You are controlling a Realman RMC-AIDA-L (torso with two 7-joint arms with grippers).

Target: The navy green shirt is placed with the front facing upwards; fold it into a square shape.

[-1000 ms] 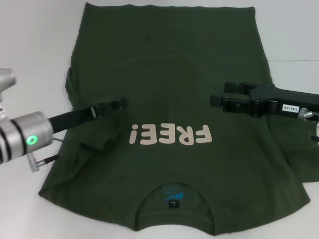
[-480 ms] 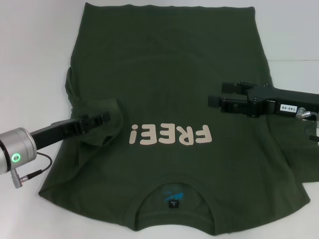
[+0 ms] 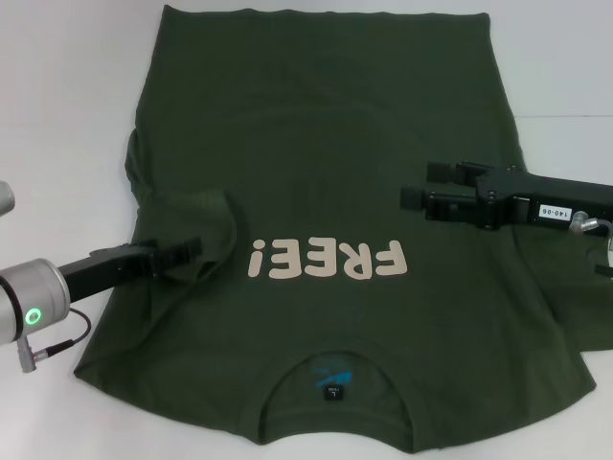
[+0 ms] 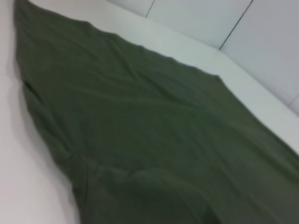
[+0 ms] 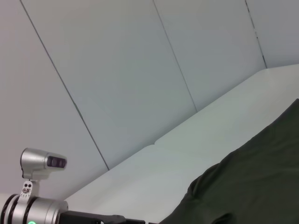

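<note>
The shirt (image 3: 326,192) ends just inside the near edge of the head view, its collar wholly in view. It lies flat, front up, on the white bench (image 3: 67,86), left sleeve bunched inward. Left gripper (image 3: 192,251) rests low on that fold; whether it pinches cloth I cannot tell. Right gripper (image 3: 421,187) hovers over the chest, fingers parted, empty. Bare bench lies along both sides.

The navy green shirt (image 3: 326,192) lies flat over most of the table (image 3: 67,96), collar at the near edge, hem toward the far edge, with the left gripper (image 3: 192,251) apparently on its folded-in left sleeve and the right gripper (image 3: 421,187) above its right side.
</note>
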